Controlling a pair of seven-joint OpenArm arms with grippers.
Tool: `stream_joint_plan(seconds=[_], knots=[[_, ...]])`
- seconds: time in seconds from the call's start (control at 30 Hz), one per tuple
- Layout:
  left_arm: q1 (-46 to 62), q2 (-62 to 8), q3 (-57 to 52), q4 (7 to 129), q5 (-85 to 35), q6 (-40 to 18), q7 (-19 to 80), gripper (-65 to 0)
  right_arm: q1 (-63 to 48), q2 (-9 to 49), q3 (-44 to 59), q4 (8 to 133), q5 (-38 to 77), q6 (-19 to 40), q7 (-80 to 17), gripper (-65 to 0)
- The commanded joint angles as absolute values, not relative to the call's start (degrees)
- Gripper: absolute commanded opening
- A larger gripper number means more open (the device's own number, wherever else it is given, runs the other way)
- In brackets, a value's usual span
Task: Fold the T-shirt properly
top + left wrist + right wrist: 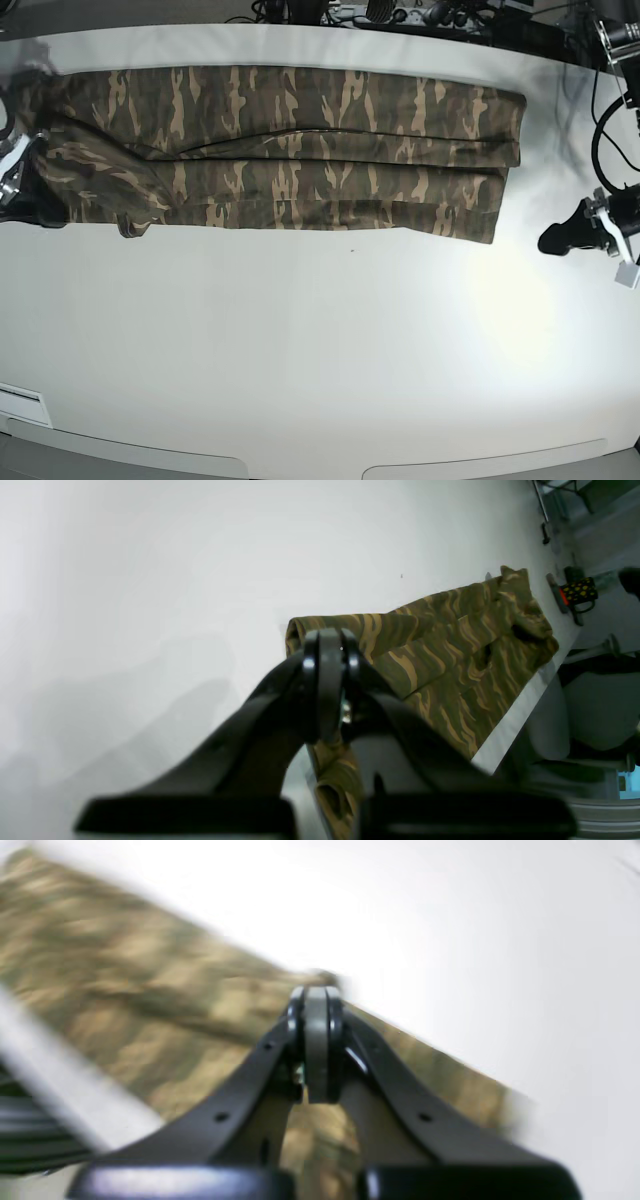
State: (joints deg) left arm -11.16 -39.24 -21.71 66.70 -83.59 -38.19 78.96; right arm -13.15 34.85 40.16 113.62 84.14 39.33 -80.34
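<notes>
1. Camouflage cloth in olive, brown and tan streaks: the T-shirt (290, 150) lies folded into a long band across the far half of the white table (320, 350), stretched from the base view's left edge to well past its middle; the left end is rumpled, the right end squared off.

2. No brand, label or writing can be read on the shirt or the table in any view; the print is plain streaks only.

3. Left gripper (327, 647): its dark pads are pressed together with no cloth seen between them; in its wrist view the tips stand over the shirt's near end, though whether they touch it cannot be told; in the base view it (560, 238) hangs just off the shirt's right end, over bare table.

4. Right gripper (316, 1000): pads likewise pressed together, nothing visibly pinched; its wrist view is badly blurred, with the shirt (125, 1005) below and behind the tips; in the base view it sits at the far left edge, at the shirt's rumpled end, mostly cut off.

5. Cables and dark equipment (400, 14) crowd the floor beyond the table's far edge.
</notes>
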Motion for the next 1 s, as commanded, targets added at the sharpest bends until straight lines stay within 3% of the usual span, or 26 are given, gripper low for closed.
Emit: stream_joint_plan(seconds=[0.0,0.2,0.4,0.67,0.97], knots=[[-12.3,-40.8,-22.2,67.5,-85.0,-39.4,78.2,-65.0,-12.8,34.9,40.1,113.3,85.0,39.9,-80.0,-65.0],[-12.3,-40.8,-22.2,67.5,-85.0,-39.4,78.0,-65.0,-14.7,30.0,33.9,102.9,80.2,40.0,-79.5,-65.0],[-12.3,-40.8,-22.2,67.5,-85.0,-39.0,77.9,-65.0,-14.6,29.2,28.3,94.7,64.3,40.0,-68.9,-65.0],[-12.3,-40.8,-22.2,67.5,-85.0,-39.0,78.1,-65.0,-14.5,29.0,28.0,94.5,58.2,40.0,-65.1,-65.0],[-12.3,-40.8,-22.2,67.5,-85.0,-39.0,78.1,-65.0,-14.8,24.2,26.1,94.5,42.6,38.1,-59.2,-65.0]])
